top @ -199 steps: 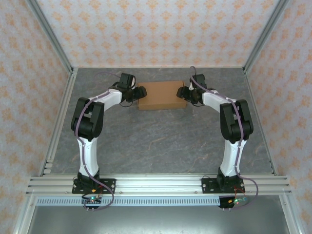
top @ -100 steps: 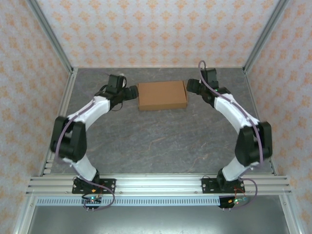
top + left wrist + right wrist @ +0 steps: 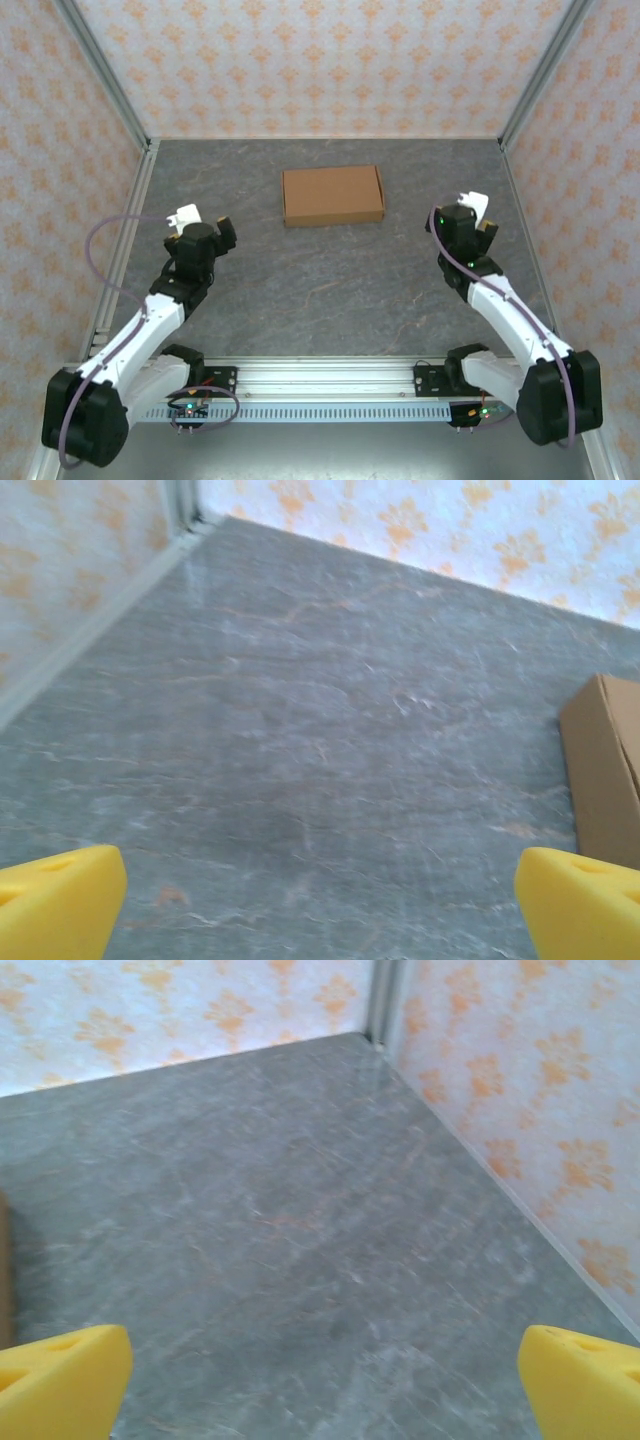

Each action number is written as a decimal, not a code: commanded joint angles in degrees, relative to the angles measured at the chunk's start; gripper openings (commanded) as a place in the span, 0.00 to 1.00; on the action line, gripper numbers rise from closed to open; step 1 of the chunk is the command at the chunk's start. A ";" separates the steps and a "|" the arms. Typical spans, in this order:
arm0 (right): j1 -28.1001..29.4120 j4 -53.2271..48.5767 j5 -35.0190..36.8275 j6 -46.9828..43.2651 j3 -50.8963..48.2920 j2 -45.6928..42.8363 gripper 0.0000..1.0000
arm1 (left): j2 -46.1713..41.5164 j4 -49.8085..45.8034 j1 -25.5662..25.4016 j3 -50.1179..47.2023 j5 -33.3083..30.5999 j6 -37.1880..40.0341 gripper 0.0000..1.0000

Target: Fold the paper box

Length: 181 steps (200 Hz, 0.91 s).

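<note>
Brown corrugated cardboard in the shape of a shallow rectangular paper box [image 3: 333, 195] lies flat on the far middle of my grey marbled desk [image 3: 330, 290], long sides running left to right. From above I see nothing touching it.

My left end effector [image 3: 320, 905] sits well apart from the box, on the left side of the desk and nearer to me. Its wrist camera shows the two yellow pads [image 3: 60, 895] at opposite edges of the picture, so the jaws are spread wide. Only bare desk lies between them, and a corner of the box shows off to the right.

My right end effector [image 3: 325, 1385] is on the right side of the desk, likewise nearer than the box and clear of it. Its yellow pads are also far apart, with nothing gripped. It looks toward the far right corner, where the desk meets the orange-patterned walls [image 3: 520, 1080]. A dark sliver at the left edge may be the box, but I cannot tell.
</note>
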 commanded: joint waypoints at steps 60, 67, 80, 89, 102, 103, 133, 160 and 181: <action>-3.63 27.41 0.81 -1.82 -16.33 2.27 0.99 | 2.79 22.07 2.52 -9.64 0.66 16.96 1.00; -3.61 29.90 0.18 -2.21 -16.82 4.26 0.99 | 4.62 23.83 2.91 -9.79 1.38 17.73 1.00; -3.70 35.23 -1.40 -3.42 -17.72 7.74 0.99 | 8.54 28.97 3.81 -10.55 2.13 19.09 1.00; -3.70 37.54 -2.76 -4.58 -17.39 9.18 0.99 | 11.48 33.27 5.18 -11.51 4.31 19.01 1.00; -3.70 38.97 -4.89 -5.63 -16.57 12.22 0.99 | 15.37 37.62 7.12 -12.22 7.54 15.98 1.00; -3.70 39.26 -4.97 -5.65 -16.55 12.45 0.99 | 15.71 38.20 7.18 -12.30 7.75 15.76 1.00; -3.92 44.65 -9.90 -9.74 -14.49 18.74 0.99 | 21.48 45.70 7.71 -11.77 8.83 19.23 1.00; -4.66 47.03 -11.49 -10.38 -12.51 24.57 0.99 | 32.16 49.06 9.13 -8.56 12.42 19.30 1.00; -7.50 52.77 -17.20 -8.88 -15.81 25.99 0.99 | 33.55 44.31 9.51 -5.38 14.77 19.95 1.00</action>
